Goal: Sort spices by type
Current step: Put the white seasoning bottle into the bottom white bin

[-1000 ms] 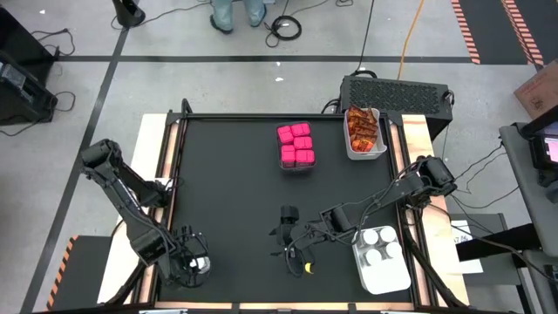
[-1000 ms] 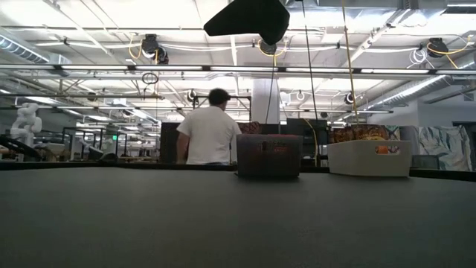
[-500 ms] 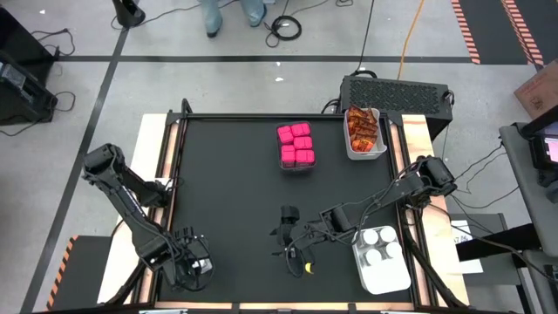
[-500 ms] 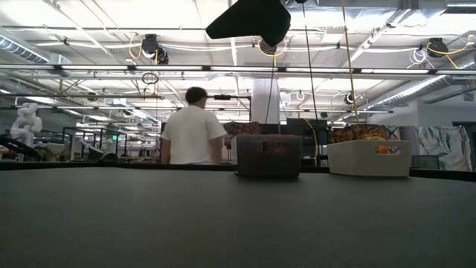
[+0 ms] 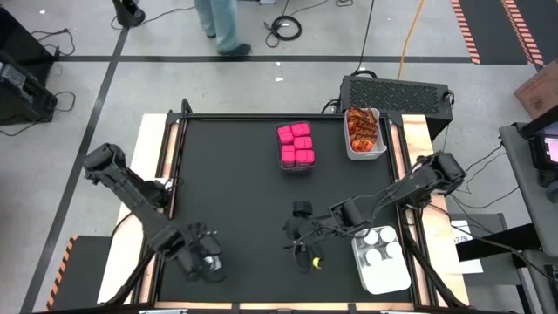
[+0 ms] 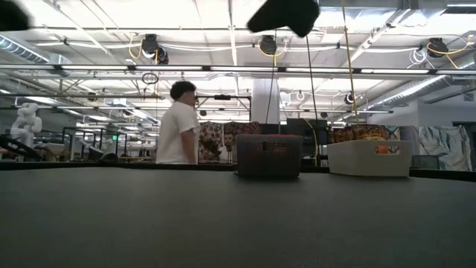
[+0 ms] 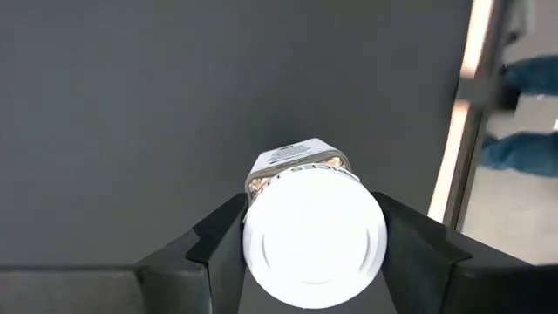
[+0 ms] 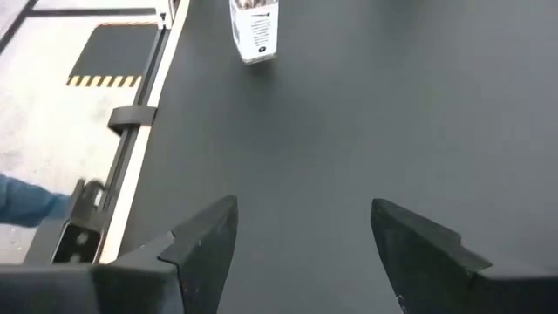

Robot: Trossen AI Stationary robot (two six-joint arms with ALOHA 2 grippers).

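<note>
The left gripper [image 7: 314, 240] is clamping a clear spice jar [image 7: 301, 170] by its white lid [image 7: 314, 240] near the table's [image 5: 227, 174] front-left corner. The right gripper [image 8: 301, 231] is hovering mid-front, fingers apart, holding nothing.

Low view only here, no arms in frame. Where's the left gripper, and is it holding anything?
Observer: Left gripper is near the left edge of the table, jaws closed on a jar at its white lid.
Operator: Right one?
Observer: Right gripper is open and empty, near the table's centre.
Operator: Any jars sorted?
Observer: Yes, more jars sit in the white bin beside the right arm.
</note>
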